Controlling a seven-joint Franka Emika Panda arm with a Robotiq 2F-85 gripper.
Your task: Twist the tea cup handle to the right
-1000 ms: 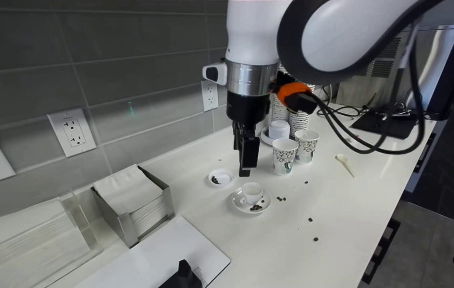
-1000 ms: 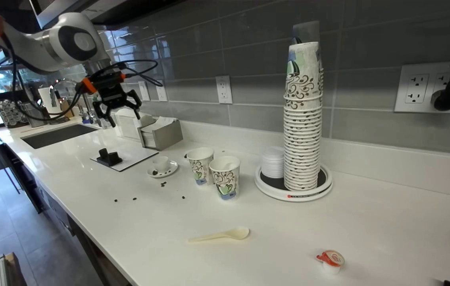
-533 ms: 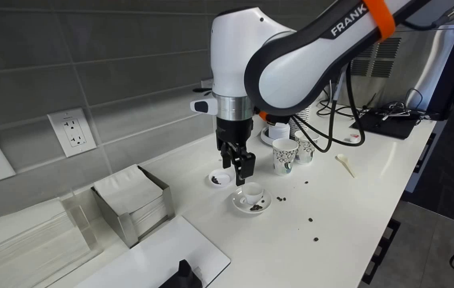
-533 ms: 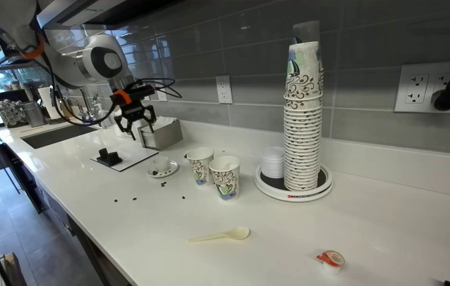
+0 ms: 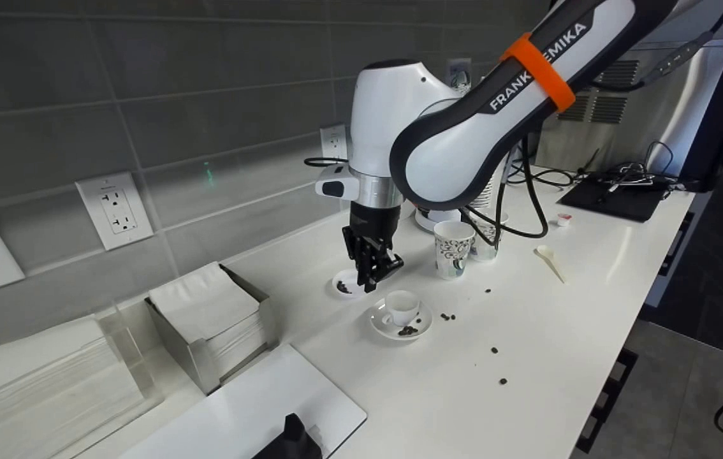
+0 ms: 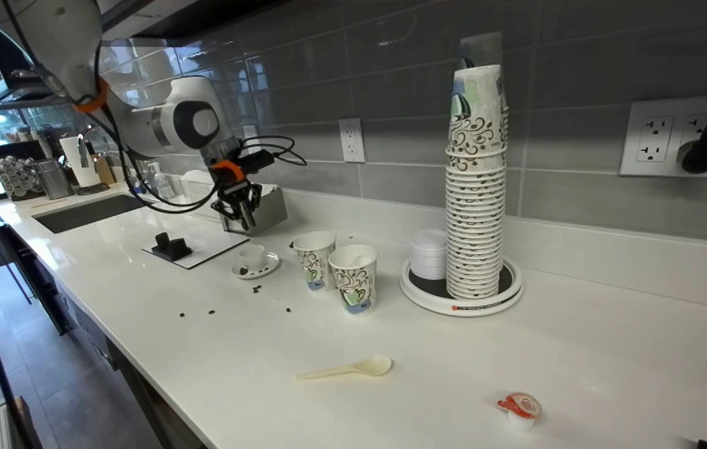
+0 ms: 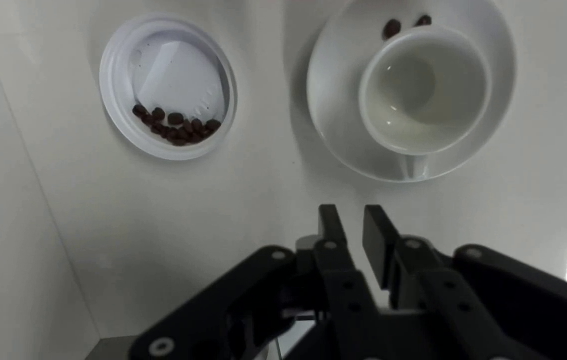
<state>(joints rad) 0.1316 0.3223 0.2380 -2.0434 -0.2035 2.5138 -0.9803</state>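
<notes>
Your gripper (image 7: 350,215) hangs above the counter (image 7: 258,195), its fingers (image 7: 332,226) slightly parted, near the tea cup (image 7: 424,92), which sits upright on the saucer (image 7: 334,100), handle (image 7: 415,167) pointing toward the gripper's side in the wrist view.

The white robot arm (image 5: 451,159) slopes down to a near-vertical wrist (image 5: 376,191), below which the black gripper (image 7: 351,209) points downward, its two fingers (image 7: 332,225) separated by a narrow gap.

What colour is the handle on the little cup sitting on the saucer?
White. The handle shows best in the wrist view, looking slightly greyish there.
</notes>
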